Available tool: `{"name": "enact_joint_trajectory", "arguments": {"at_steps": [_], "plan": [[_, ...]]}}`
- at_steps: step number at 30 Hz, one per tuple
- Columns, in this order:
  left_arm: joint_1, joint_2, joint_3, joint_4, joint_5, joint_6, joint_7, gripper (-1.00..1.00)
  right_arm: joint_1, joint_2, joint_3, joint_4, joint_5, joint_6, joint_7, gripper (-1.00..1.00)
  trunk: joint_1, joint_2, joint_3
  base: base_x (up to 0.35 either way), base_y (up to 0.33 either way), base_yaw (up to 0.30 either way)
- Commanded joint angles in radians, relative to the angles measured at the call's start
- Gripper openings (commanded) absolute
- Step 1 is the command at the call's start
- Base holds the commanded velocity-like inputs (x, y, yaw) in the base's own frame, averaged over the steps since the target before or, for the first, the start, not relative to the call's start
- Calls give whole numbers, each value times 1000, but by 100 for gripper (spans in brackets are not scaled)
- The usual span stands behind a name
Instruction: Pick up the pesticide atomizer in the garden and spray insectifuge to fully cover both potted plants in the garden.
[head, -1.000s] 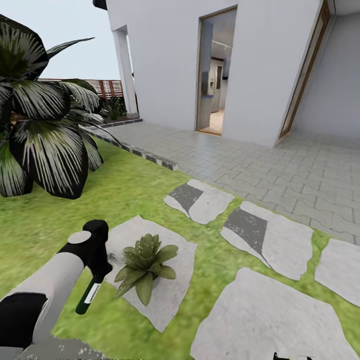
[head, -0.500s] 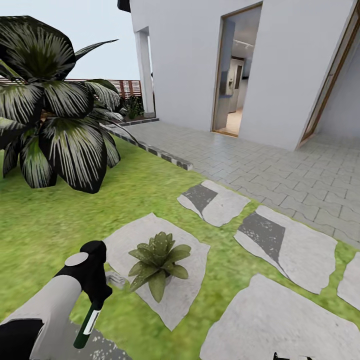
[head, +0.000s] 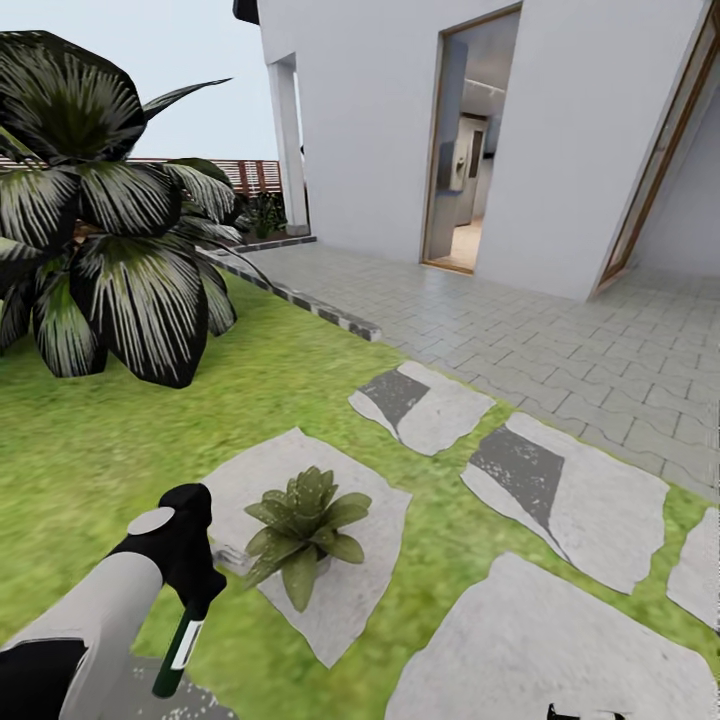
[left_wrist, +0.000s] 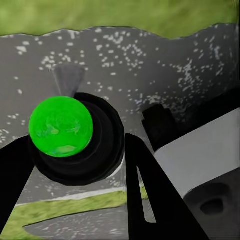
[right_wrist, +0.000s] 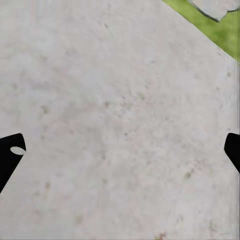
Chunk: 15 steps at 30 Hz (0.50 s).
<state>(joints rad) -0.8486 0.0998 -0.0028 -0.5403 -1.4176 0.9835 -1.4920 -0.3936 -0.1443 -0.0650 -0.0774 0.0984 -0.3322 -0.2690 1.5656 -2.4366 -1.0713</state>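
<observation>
The little grey pot under the small rosette of pointed green leaves (head: 302, 522) is hidden by the foliage, and the pale trigger head of the slim dark-green spray bottle with a white label (head: 180, 647) is largely covered by the black left gripper (head: 196, 590), which is clamped around its upper part. The bottle hangs downward from that grip, just beside the rosette. In the left wrist view the bottle (left_wrist: 61, 126) appears end-on as a bright green disc in a dark ring between the black fingers (left_wrist: 150, 190), above grey stone dotted with whitish specks (left_wrist: 125, 52). Faint pale speckling also marks the rosette's leaves. The right gripper (right_wrist: 120, 150) shows two black fingertips (right_wrist: 10, 150) far apart at the picture's edges, spread wide over a pale grey stepping stone (right_wrist: 110, 100). The rosette sits on an irregular grey stepping stone (head: 350, 580) in green lawn (head: 90, 440), near a big dark white-striped leafy bush (head: 100, 230), a grey paved terrace (head: 560, 340), a white house wall (head: 570, 140) with an open doorway (head: 465, 160), and a distant brown slatted fence (head: 250, 176).
</observation>
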Motion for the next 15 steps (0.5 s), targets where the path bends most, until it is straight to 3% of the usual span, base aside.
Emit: {"name": "enact_joint_trajectory", "arguments": {"at_steps": [1, 11, 15], "plan": [[5, 0, 0, -1, -9, 10, -10, -100, -1, 1, -7, 1, 10, -2, -2, 100, 0, 0, -1, 32, -261, 0], [31, 0, 2, -9, -9, 10, 48, -100, -1, 2, -7, 1, 10, -2, -2, 100, 0, 0, -1, 2, -270, 5], [31, 0, 7, -10, -9, 10, 50, -100, -1, 4, -7, 1, 10, -2, -2, 100, 0, 0, -1, 0, -272, 209]]}}
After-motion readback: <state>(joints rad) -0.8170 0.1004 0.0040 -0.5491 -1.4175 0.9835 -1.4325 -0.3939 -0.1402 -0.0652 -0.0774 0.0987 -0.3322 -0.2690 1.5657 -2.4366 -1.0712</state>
